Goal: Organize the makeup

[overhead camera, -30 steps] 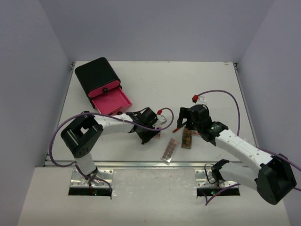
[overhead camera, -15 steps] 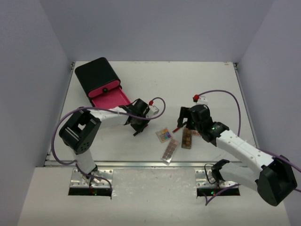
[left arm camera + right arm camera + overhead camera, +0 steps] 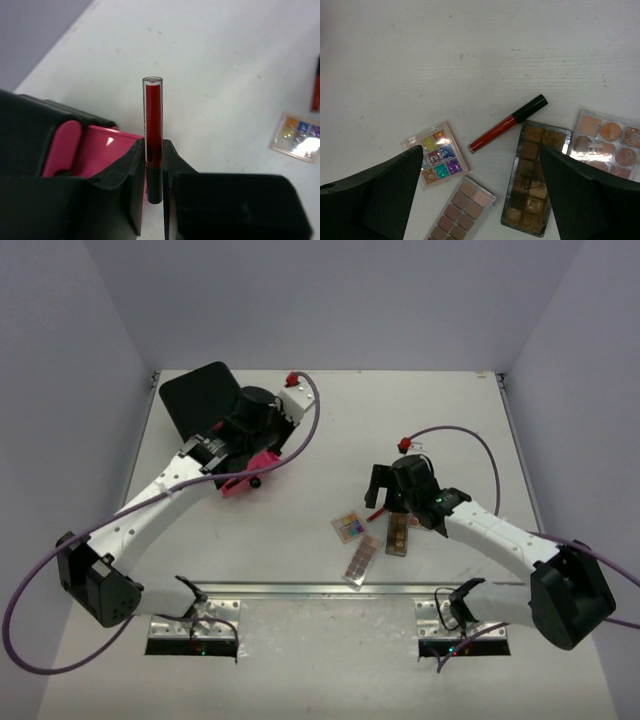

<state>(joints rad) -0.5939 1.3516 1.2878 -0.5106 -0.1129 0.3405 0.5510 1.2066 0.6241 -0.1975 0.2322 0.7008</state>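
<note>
Presently at the stowing step, by judgement: one red stick (image 3: 153, 120) off the table (image 3: 400, 410) and brought to the box. Seen at centre of the left wrist view, standing straight up the frame, clear end uppermost, dark lower end pinched between the fingers of the left gripper (image 3: 154, 152). Clamped narrow on that stick and nothing else. Just behind and left of the fingers, at lower left of the frame: pink drawer (image 3: 107, 150), pulled out of the black box (image 3: 195, 395). In the overhead view, gripper placed at upper left of the table by that drawer; whether over the tray or just off its edge, cannot tell.

Next move, as judged: lower over the open drawer, lay the stick in lengthwise, release. Calls for clearance of the drawer's front wall and a low drop, a round stick being liable to roll.

Remaining makeup grouped at centre right of the table, well apart from the drawer:
- square multicolour palette (image 3: 436, 161)
- second red stick (image 3: 507, 124), black-capped
- long brown palette (image 3: 535, 177), just beside it
- paler long palette (image 3: 462, 207), at lower centre
- palette of round pans (image 3: 610, 142), at the right edge

Right gripper (image 3: 481, 165) spread wide above this group, holding nothing, fingers at the lower corners of its own view.
</note>
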